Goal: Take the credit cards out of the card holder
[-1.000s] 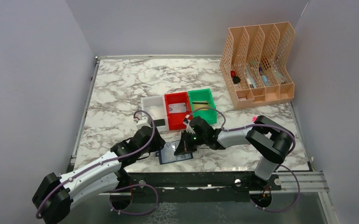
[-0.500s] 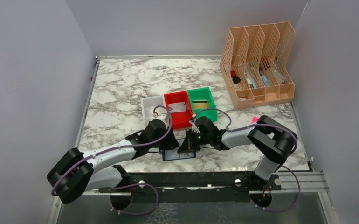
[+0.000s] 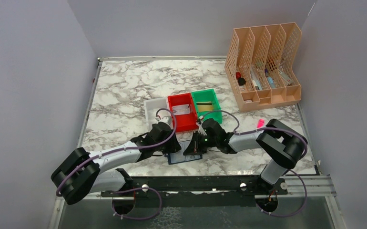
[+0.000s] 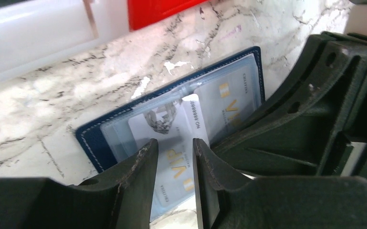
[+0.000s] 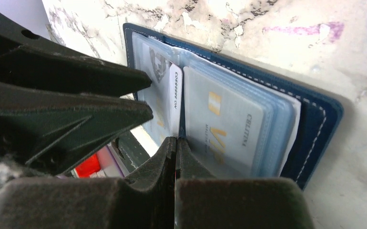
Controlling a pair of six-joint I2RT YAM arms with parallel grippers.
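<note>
At the near edge of the desk (image 3: pixel 124 86) the card holder (image 3: pixel 179 159) lies open, with credit cards (image 5: pixel 219 124) still sleeved. The right gripper (image 5: pixel 176 140), jaws shut, pins its fold. The left gripper (image 4: pixel 174 145), jaws narrow and empty, has swung in from the white bin (image 3: pixel 155 100) over a silvery card (image 4: pixel 148 129). Beyond, the red bin (image 3: pixel 180 96) and green bin (image 3: pixel 204 92) each seem to hold a removed card.

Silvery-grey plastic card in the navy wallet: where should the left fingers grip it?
Probably the silvery-grey plastic card by its white numbered end, alone clear of the sleeve at the fold of the navy folding wallet; from above, left fingers straddling it.
</note>
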